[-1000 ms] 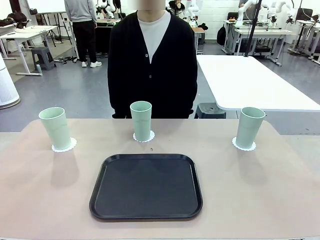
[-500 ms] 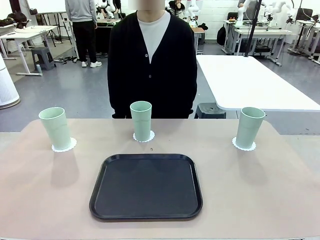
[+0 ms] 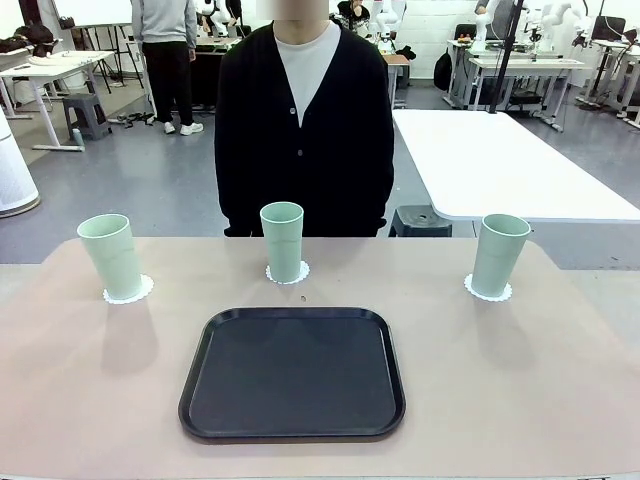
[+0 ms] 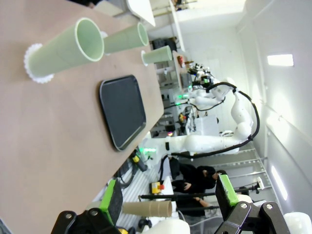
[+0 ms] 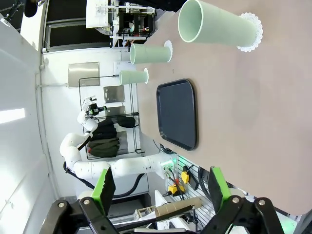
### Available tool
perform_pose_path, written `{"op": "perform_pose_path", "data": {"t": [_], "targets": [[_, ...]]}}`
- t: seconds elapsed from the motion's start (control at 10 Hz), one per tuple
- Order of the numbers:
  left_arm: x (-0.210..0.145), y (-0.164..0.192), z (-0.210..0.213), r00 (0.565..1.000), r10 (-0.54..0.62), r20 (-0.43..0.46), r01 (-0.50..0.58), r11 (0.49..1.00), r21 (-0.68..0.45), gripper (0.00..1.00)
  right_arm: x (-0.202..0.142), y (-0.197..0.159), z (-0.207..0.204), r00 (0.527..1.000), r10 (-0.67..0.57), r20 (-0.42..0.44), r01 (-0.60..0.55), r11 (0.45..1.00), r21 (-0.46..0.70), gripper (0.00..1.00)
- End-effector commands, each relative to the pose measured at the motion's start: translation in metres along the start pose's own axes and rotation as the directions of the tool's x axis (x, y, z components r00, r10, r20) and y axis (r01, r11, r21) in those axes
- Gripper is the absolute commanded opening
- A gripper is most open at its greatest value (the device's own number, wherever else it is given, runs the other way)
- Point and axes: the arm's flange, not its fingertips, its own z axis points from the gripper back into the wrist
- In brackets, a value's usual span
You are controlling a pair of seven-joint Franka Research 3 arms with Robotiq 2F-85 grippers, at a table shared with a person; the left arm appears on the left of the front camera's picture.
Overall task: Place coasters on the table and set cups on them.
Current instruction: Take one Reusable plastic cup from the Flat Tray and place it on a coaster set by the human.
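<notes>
Three pale green cups stand upright on the beige table (image 3: 520, 380), each on a white scalloped coaster: the left cup (image 3: 111, 256) on its coaster (image 3: 128, 292), the middle cup (image 3: 283, 241) on its coaster (image 3: 287, 275), the right cup (image 3: 499, 254) on its coaster (image 3: 487, 291). My left gripper (image 4: 169, 201) is open and holds nothing, with the left cup (image 4: 66, 49) nearest it. Open and holding nothing as well, my right gripper (image 5: 158, 189) has the right cup (image 5: 218, 26) nearest it. Both grippers hang well back from the cups.
A large black tray (image 3: 293, 372) lies bare at the table's middle front. A person in a black cardigan (image 3: 305, 130) stands at the far edge behind the middle cup. A white table (image 3: 500, 165) stands beyond on the right.
</notes>
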Motion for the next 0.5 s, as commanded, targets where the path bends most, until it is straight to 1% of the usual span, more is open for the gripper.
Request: {"op": "perform_pose_path", "data": {"t": [0.0,0.4], "targets": [[0.0002,-0.0024,0.0010,1.000,0.003,0.009,-0.003,1.000,0.002,1.00,0.0005,-0.0004,0.0005,1.000,-0.004,0.003,0.004,1.000,-0.001,1.00],[0.0002,-0.0024,0.0010,1.000,0.003,0.009,-0.003,1.000,0.002,1.00,0.0005,-0.0004,0.0005,1.000,-0.004,0.003,0.004,1.000,-0.001,1.00]]}}
